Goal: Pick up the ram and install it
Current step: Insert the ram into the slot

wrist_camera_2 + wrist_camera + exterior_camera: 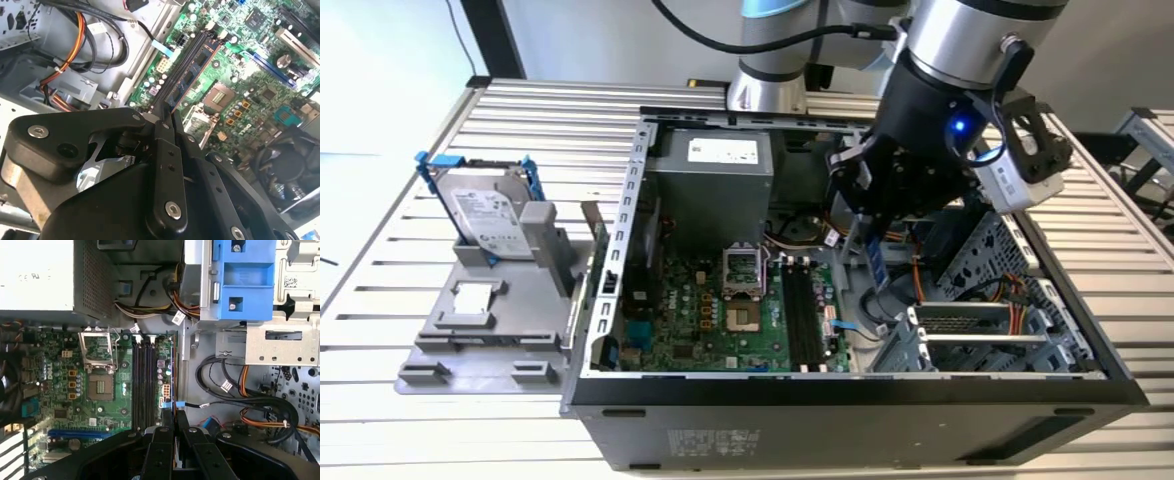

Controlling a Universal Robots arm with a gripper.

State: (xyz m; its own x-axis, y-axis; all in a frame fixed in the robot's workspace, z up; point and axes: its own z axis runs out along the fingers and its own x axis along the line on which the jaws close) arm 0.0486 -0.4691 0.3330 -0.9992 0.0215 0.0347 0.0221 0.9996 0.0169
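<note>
Found 1 arm reaching down into the open case (854,405), the hand (870,238) poised over the motherboard (707,325). Had the hand shut hard on the ram (871,265): fingers (167,165) drawn together, pressed on the stick's 2 flat faces, no slack between. Carried the ram on edge, 1 end in the grip and the rest pointing down at the motherboard, not yet seated in a slot. Hung it, in the exterior view, over the motherboard's edge on that view's right, just beside the long black slots (803,312). Caught it edge-on in the first wrist view, a thin line along the motherboard's border, on the far side of the slots from the CPU socket (100,377). Noted a grey power supply (714,170) at the motherboard's end nearest the socket, inside the case. Noted orange and black cables (250,405) beside the motherboard, beyond the ram. Left well apart from the motherboard, outside the case on the exterior view's left: a hard drive (491,215) in a blue-edged bracket, upright on a grey tray (454,345), and a small silver plate (475,296) lying on the same tray. Rested case and tray on a slatted tabletop (400,420).
</note>
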